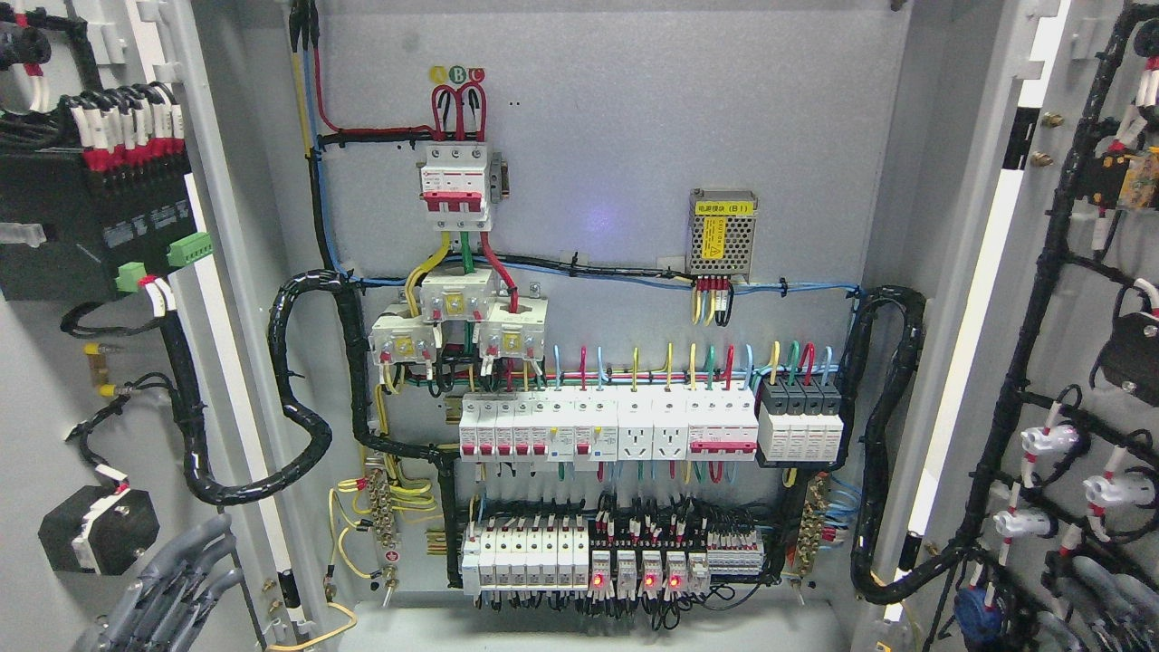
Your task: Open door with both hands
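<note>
Doors are both swung wide already: grey sheet-metal left door leaf point(136, 380), wiring-laden on its inner face, is standing at far left, and matching right door leaf point(1068, 362) at far right. Grey-fingered left hand point(177, 589) is sitting low at bottom left, fingers pointing up along the left leaf's inner face, relaxed, gripping nothing; contact unclear. Right hand point(1100, 598) is barely showing at bottom right; can't tell its finger state. Each leaf's long axis is running vertical, each hand nearest its own leaf. Open white-backed cabinet interior point(598, 163) is fully exposed, so the task looks basically done.
</note>
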Tool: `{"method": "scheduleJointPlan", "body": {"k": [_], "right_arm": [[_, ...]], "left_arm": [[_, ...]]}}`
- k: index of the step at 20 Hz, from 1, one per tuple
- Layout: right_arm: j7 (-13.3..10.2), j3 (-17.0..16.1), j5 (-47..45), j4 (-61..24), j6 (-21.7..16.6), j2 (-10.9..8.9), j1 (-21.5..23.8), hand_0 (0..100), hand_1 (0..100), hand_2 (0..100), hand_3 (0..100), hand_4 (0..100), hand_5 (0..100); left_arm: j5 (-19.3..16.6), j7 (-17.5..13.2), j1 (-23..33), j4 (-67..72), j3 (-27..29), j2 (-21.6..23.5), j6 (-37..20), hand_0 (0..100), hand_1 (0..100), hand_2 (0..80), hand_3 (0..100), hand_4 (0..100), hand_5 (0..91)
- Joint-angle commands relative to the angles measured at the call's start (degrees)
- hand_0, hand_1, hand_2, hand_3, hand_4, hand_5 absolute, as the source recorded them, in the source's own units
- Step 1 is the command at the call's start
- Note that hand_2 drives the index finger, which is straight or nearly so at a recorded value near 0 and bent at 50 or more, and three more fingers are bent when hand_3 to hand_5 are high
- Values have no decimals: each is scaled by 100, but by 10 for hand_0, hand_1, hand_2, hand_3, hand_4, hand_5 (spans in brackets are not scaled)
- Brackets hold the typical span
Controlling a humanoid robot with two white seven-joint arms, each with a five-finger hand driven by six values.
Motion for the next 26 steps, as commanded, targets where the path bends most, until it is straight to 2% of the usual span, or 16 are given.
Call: {"method": "scheduleJointPlan", "body": {"k": [1,11,16,23,26], "right_arm": [[36,-330,-34,297,3,10,6,0,0,0,0,0,0],[36,-681,-52,297,3,10,182,0,0,0,0,0,0],[36,-743,-52,297,3,10,226,0,0,0,0,0,0],[45,-867,-52,305,3,2,375,0,0,0,0,0,0],[45,-875,-52,323,3,2,472,0,0,0,0,0,0]], "left_arm": [[281,-2,39,558,388,401,17,0,0,0,0,0,0],[623,-116,47,998,625,489,17,0,0,0,0,0,0],[930,-126,118,1130,800,585,17,0,0,0,0,0,0],[1150,-134,109,1464,827,673,17,0,0,0,0,0,0],[1308,-239,109,1622,827,726,26,0,0,0,0,0,0]]}}
